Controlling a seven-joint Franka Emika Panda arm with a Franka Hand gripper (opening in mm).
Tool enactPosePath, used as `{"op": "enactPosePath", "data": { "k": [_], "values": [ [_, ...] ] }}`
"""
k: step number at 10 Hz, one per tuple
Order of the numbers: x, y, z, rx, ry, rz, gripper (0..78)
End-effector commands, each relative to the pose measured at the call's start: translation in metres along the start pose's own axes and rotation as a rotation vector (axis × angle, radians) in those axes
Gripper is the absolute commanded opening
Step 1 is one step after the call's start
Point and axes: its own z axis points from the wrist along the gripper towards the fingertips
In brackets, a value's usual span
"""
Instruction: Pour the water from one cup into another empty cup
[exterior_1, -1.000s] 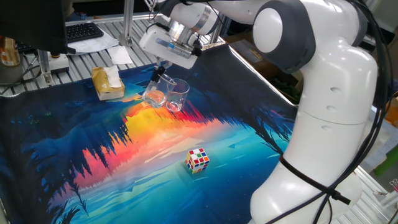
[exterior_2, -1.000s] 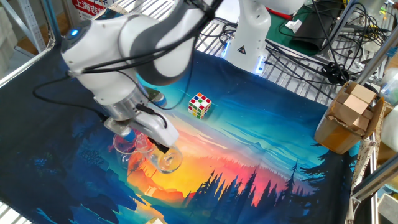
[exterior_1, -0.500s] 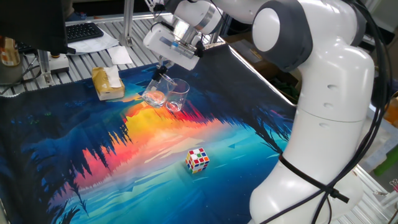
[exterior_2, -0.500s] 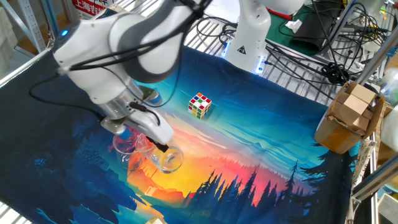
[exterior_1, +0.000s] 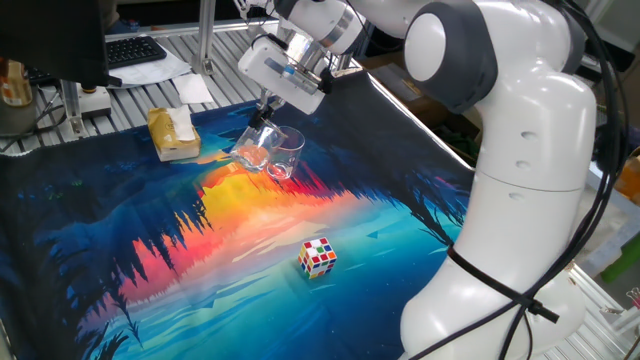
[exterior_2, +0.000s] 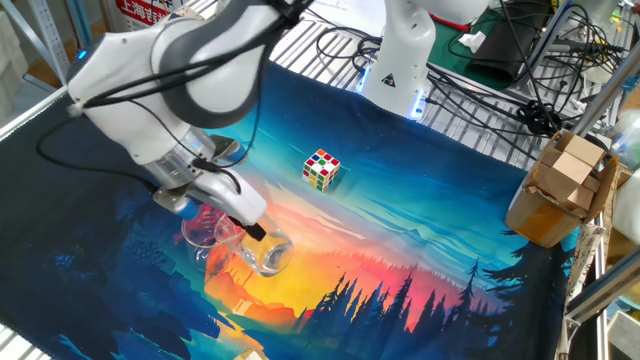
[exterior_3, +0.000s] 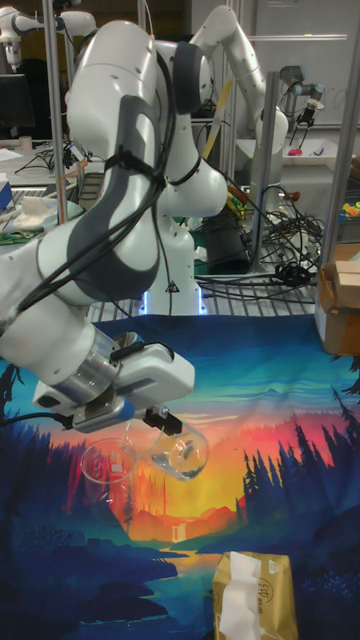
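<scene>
Two clear glass cups are side by side, one on the printed cloth (exterior_1: 400, 230) and one in the air. One cup (exterior_1: 287, 150) (exterior_2: 200, 230) (exterior_3: 103, 462) stands upright with nothing holding it. The other cup (exterior_1: 249, 153) (exterior_2: 268, 256) (exterior_3: 182, 453) is held steeply tilted right beside it, low over the cloth. My gripper (exterior_1: 263, 121) (exterior_2: 249, 231) (exterior_3: 160, 420) is shut on the tilted cup from above. The water is too faint to make out in either cup.
A Rubik's cube (exterior_1: 318, 256) (exterior_2: 321, 168) lies mid-cloth. A tan tissue pack (exterior_1: 173, 134) (exterior_3: 255, 595) sits near the cups. A cardboard box (exterior_2: 560, 190) stands off the cloth's edge. A keyboard (exterior_1: 135, 50) and clutter lie on the bench behind.
My wrist has turned a little while staying shut on the cup, tipping it slightly further. The upright cup and the cube have not moved.
</scene>
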Motion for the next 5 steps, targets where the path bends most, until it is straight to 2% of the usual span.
{"op": "enactPosePath", "data": {
  "k": [1,3,4,5],
  "values": [
    [0.0004,0.0003,-0.0048,-0.053,0.022,0.013,1.2],
    [0.0001,-0.0018,-0.0059,-0.075,0.038,0.011,1.2],
    [-0.0005,-0.0049,-0.0071,-0.113,0.054,0.013,1.2],
    [-0.0008,-0.0068,-0.0077,-0.111,0.058,0.007,1.2]
  ]
}}
